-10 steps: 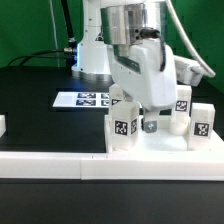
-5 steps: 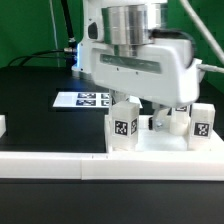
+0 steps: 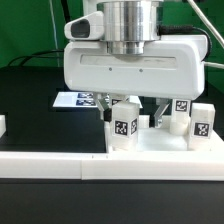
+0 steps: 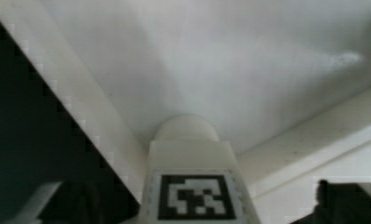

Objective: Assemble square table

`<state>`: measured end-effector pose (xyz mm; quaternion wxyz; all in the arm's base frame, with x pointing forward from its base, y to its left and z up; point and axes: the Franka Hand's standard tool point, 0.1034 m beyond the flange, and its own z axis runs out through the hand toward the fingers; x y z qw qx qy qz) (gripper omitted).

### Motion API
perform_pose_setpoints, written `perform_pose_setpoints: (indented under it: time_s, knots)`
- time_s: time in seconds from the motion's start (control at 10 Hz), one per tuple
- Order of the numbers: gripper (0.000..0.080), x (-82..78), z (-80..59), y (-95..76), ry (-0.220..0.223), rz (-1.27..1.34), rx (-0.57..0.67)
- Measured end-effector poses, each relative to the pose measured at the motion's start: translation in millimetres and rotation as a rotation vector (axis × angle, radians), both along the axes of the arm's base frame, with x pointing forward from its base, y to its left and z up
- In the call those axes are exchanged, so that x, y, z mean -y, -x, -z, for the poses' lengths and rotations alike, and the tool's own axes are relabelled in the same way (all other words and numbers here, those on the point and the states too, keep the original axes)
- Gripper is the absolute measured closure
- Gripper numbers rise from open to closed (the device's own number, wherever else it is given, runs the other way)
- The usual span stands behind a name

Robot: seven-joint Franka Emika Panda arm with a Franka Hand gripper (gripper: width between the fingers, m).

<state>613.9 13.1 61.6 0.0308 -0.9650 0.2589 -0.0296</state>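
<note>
Seen from the exterior view's left, the marker board [image 3: 84,99] lies flat on the black table [image 3: 35,115], just behind the square tabletop [image 3: 160,142]. The tabletop is white plastic, tray-like with a raised rim, and sits against the long low white wall strip [image 3: 50,165] at the front. A short white leg [image 3: 123,122] stands upright at the tabletop's near corner, its long axis vertical, its black-and-white tag facing the camera. The gripper [image 3: 128,110] hangs straight above this leg, jaws set wide with one finger on each side, not visibly clamping it. Further right on the tabletop stand two more tagged legs [image 3: 181,110] [image 3: 201,122], upright as well. In the wrist view the near leg [image 4: 194,170] rises between the dark fingertips [image 4: 351,196].
</note>
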Motion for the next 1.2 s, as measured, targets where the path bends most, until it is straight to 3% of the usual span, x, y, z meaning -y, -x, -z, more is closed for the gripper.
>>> perform_pose_setpoints:
  time_s: [0.1,0.2,0.3,0.8,1.0,1.2]
  knots:
    - [0.0378,0.2,0.0,0.0,0.0,0.001,0.0]
    - [0.0378,-0.1,0.1,0.1,-0.005,0.062,-0.003]
    - [0.0509,0.7,0.2,0.3,-0.01,0.128,-0.006]
    - [0.0509,-0.1,1.1,-3.6,-0.034,0.488,-0.021]
    - [0.0509,-1.4,0.5,-5.5,-0.063,0.73,-0.046]
    - [0.0509,-1.0,-0.1,-8.6,-0.121,0.985,-0.078]
